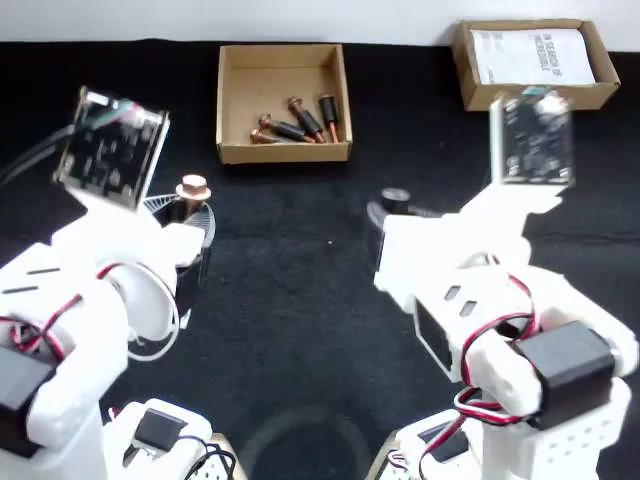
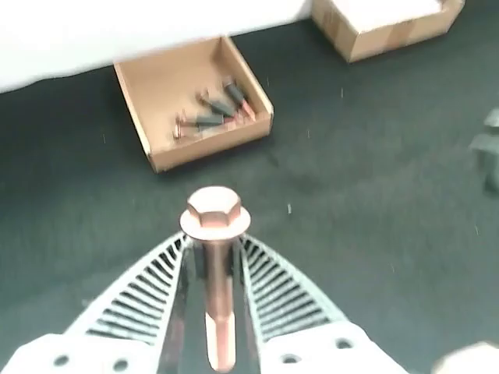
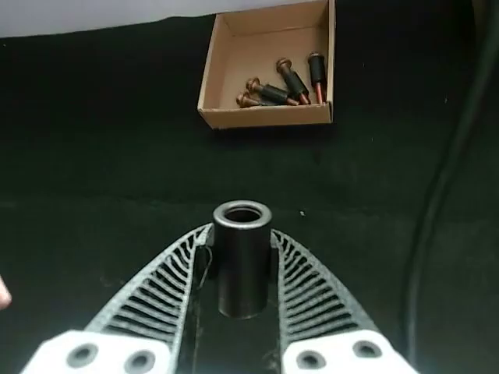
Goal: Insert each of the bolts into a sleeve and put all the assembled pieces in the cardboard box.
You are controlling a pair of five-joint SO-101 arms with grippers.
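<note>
A black cloth covers the table (image 1: 300,260), and a white wall (image 1: 300,18) runs along its far edge. The cardboard box (image 1: 270,85) sits open at the far side of the table, close to that wall. Several assembled pieces (image 1: 295,128), copper bolts in dark sleeves, lie in the half of the box nearest the arms. A second cardboard box (image 1: 465,60) stands well apart from the first, along the same far edge, with a white printed sheet (image 1: 530,55) lying in it.

Both arms stand on the near side of the table and point toward the cardboard box. The left gripper (image 2: 214,241) is held above the cloth, short of the box's front wall and near its left corner. Its jaws are narrow and clamp the shank of a copper bolt (image 2: 214,265), whose hexagonal head sticks out past the fingertips. The right gripper (image 3: 242,234) is held short of the box beyond its other front corner, farther from it than the left. Its jaws close on a dark sleeve (image 3: 242,265), whose open end points out past the fingertips. Bolt and sleeve are well apart.
</note>
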